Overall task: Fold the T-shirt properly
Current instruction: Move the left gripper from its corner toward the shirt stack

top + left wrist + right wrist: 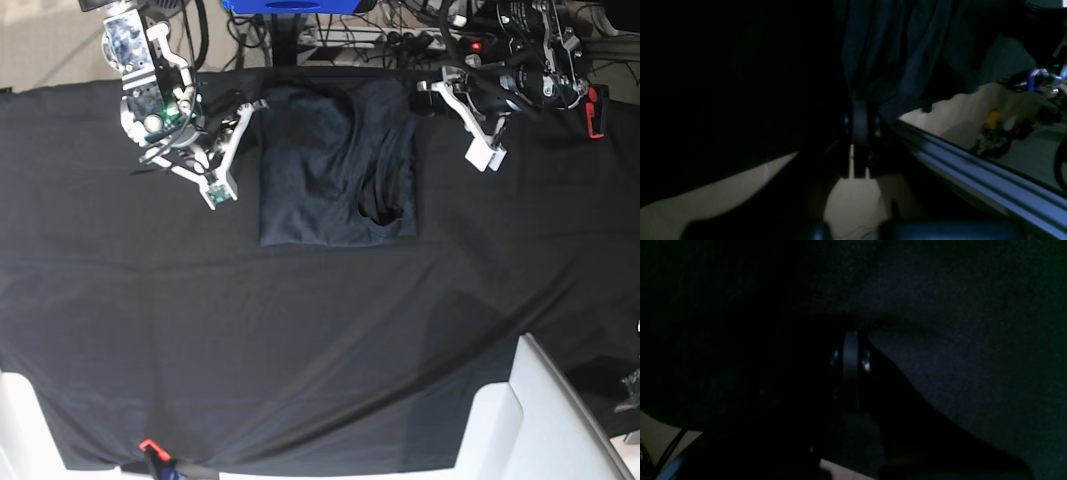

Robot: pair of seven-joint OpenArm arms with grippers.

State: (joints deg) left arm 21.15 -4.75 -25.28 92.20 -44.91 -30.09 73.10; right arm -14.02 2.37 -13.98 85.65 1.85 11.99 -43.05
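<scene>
The T-shirt [335,165] is found lying on the black table cloth [300,340] at the far edge, between the two arms, already narrowed into an upright rectangle with its collar opening showing near the lower right. The step in hand is judged to be a straightening of the far edge, drawn out by the left gripper while the right keeps still.

For this to be done well, one far corner should be held still while the other is drawn gently away from it, and laid so that the edge between them is straight; the underlying cloth must not be caught up with the garment, since the two are close in colour and lie in contact.

The left gripper [858,100] is seen pressed together on a gathered bunch of the T-shirt [903,50], which hangs in pleats from the pinch. The right gripper [850,336] is seen with its jaws brought together against dark fabric; whether it is the shirt or the table cloth cannot be told, the view being too dark.
</scene>
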